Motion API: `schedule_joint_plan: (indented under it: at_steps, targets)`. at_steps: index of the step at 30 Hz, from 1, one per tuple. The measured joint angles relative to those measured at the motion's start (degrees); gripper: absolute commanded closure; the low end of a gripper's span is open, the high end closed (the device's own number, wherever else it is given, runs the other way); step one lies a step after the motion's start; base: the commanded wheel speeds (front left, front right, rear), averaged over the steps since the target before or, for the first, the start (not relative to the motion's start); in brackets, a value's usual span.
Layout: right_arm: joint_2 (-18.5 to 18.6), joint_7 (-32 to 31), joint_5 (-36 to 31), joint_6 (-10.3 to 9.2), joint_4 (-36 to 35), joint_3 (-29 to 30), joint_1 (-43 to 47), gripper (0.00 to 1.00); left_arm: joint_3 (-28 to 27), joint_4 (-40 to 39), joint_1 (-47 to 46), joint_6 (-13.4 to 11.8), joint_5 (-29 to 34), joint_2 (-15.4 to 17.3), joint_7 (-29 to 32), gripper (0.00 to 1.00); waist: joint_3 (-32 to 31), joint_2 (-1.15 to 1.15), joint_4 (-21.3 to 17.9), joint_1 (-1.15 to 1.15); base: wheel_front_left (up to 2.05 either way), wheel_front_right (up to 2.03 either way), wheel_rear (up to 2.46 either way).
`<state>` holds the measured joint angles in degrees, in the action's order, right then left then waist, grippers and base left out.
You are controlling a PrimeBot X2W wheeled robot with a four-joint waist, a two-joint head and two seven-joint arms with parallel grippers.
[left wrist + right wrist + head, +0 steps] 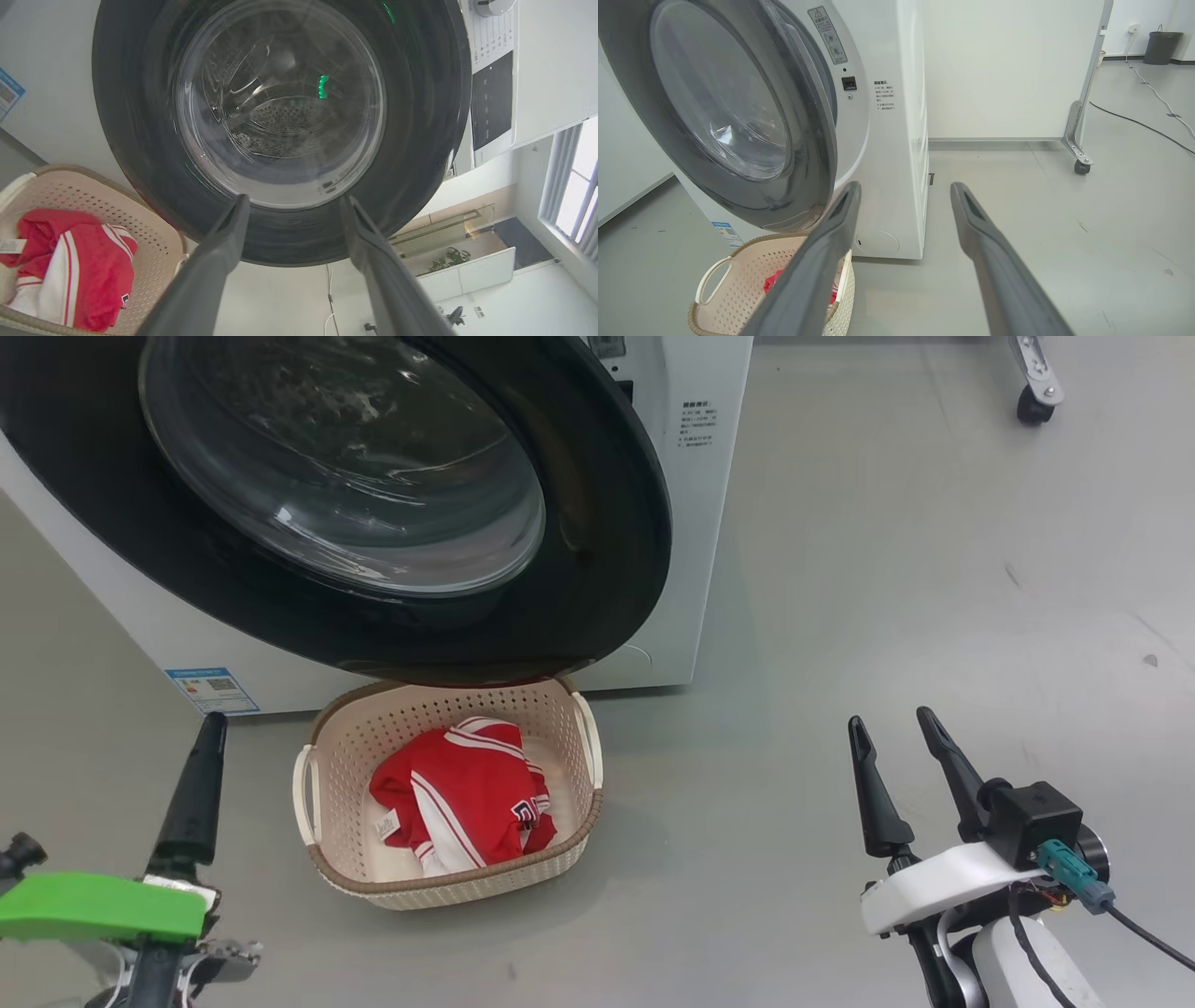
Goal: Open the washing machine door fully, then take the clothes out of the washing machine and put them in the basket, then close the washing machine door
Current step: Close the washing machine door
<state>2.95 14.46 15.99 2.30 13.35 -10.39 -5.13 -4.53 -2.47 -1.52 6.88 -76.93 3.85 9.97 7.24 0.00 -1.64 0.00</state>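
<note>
washing machine door (728, 112) ajar | basket (448, 894) holding clothes (467, 789) under door's lower edge | left fingers (224, 242) spread, empty | right fingers (870, 793) spread, empty | caster (1032, 406) well apart

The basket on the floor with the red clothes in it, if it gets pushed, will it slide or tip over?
It probably slides: the basket looks low and wide and rests flat on the smooth grey floor. It is likely light, being thin perforated plastic that holds only soft clothes. Its perforated walls may flex somewhat if squeezed.
</note>
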Motion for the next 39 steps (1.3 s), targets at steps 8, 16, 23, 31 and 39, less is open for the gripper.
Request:
schedule_joint_plan:
  at_steps: [8,16,23,31,39]
  targets:
    - [0.45,0.00,0.00,0.00,0.08,0.64,1.13,0.00,2.52,-0.79,3.53,0.01,19.22,3.47,-9.04,0.00,-2.88,0.00,1.37,0.00,0.00,0.00,0.00]
    - [0.47,0.00,-0.01,-0.37,0.09,0.83,2.46,0.00,6.34,-1.77,6.76,-4.22,36.66,7.72,-14.12,0.00,-5.34,0.00,1.41,0.00,0.00,0.00,0.00]
    - [0.57,0.00,-0.03,-0.42,0.12,0.90,4.25,0.00,9.79,-1.36,9.61,-8.28,44.37,8.33,-15.29,0.00,-6.75,0.00,1.09,0.00,0.00,0.00,0.00]
    - [0.52,0.00,-0.47,-0.44,0.15,0.55,6.16,0.00,12.39,-0.51,11.43,-11.72,50.44,8.22,-16.68,0.00,-7.31,0.00,0.96,0.00,0.00,0.00,0.00]
    - [0.43,0.00,-0.60,-0.44,0.33,-0.47,7.00,0.00,13.66,-0.25,11.72,-12.65,53.81,7.86,-16.69,0.00,-7.62,0.00,0.81,0.00,0.00,0.00,0.00]
